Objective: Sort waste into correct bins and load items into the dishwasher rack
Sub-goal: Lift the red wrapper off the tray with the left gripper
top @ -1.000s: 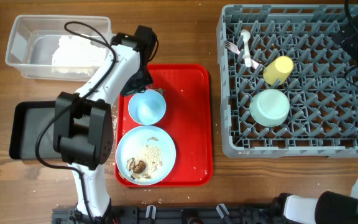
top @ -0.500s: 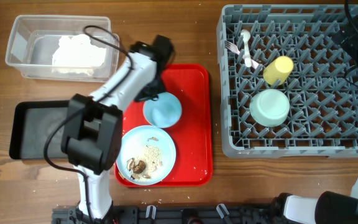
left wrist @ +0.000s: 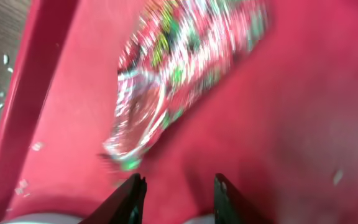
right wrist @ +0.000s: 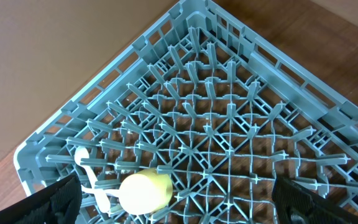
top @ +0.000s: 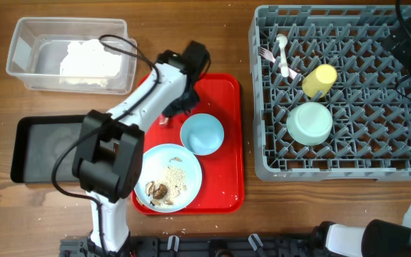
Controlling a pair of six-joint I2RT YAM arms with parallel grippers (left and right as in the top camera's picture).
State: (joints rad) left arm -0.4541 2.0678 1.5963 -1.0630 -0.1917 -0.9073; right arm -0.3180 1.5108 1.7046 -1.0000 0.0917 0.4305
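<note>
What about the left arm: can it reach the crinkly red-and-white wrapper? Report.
Probably yes: the left claw hangs by the crinkly red-and-white wrapper on the flat red tray, jaws apart, nothing between them.

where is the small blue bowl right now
In the overhead view the small light blue bowl sits on the red tray, up and right of the large plate and left of the dishwasher rack.

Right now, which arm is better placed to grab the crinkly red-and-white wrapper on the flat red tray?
Left: the left gripper, open, hovers by the crinkly red-and-white wrapper on the flat red tray; the right gripper is over the grey plastic dishwasher rack.
</note>
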